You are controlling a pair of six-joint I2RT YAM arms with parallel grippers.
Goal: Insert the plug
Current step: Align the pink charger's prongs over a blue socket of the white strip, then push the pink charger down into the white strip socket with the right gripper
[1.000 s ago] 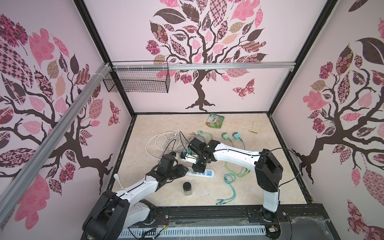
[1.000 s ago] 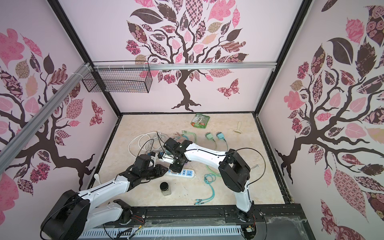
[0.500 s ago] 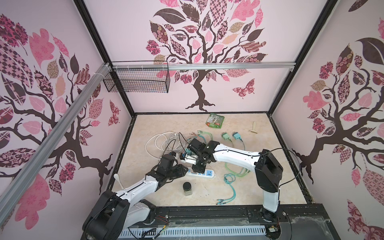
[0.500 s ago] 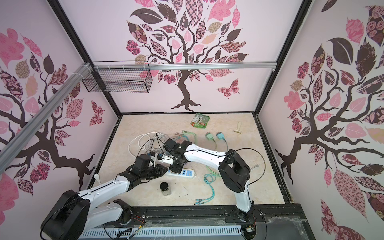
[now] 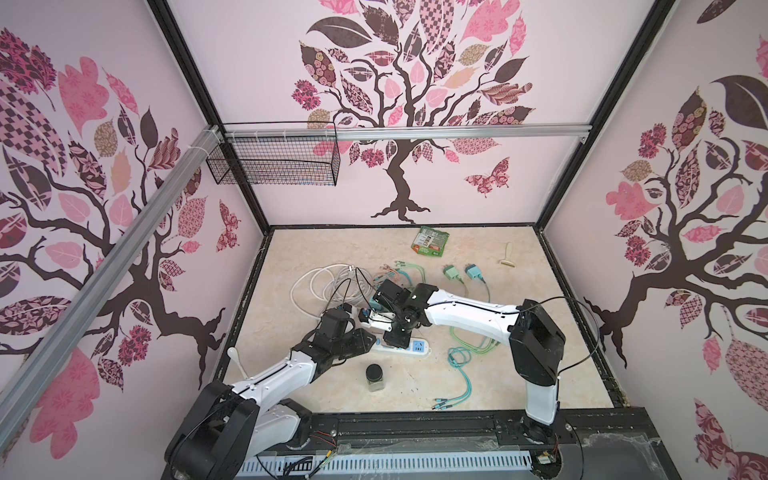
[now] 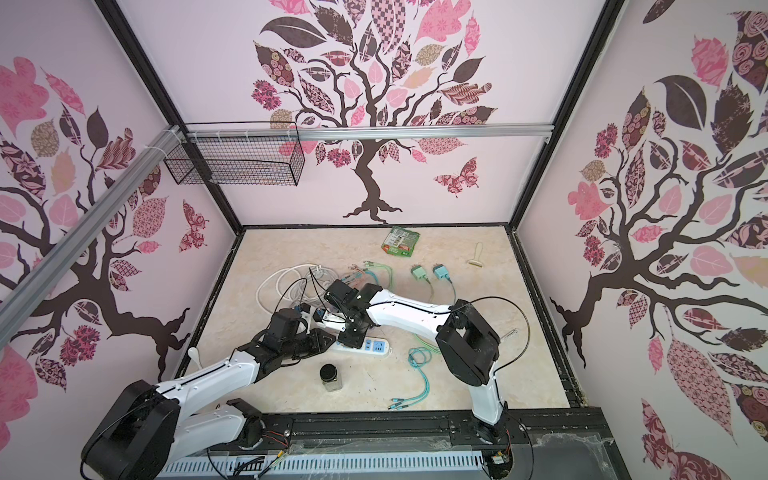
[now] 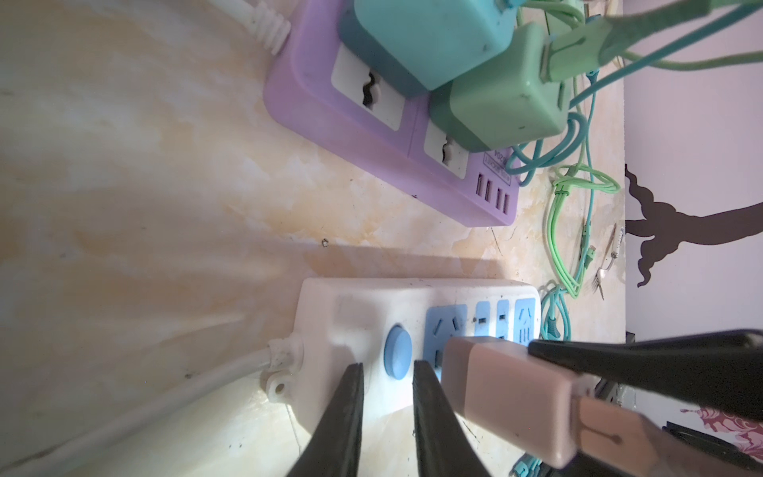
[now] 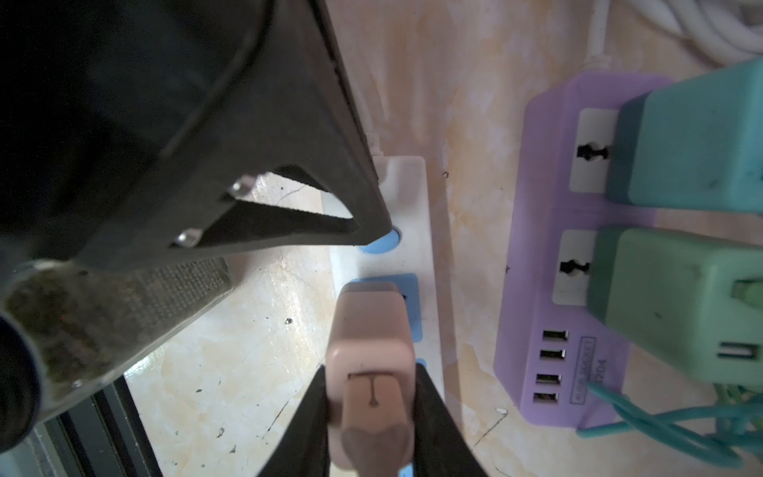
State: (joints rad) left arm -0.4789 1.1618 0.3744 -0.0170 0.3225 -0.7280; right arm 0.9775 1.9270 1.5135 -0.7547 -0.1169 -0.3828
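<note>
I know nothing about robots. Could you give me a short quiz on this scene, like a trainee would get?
1. True or false: the right hand grips the pink plug at the white strip.
2. Which strip carries the teal adapter and the green adapter? A) white strip B) purple strip C) neither
3. What colour is the round button beside the left hand?
Key: 1 true; 2 B; 3 blue.
</note>
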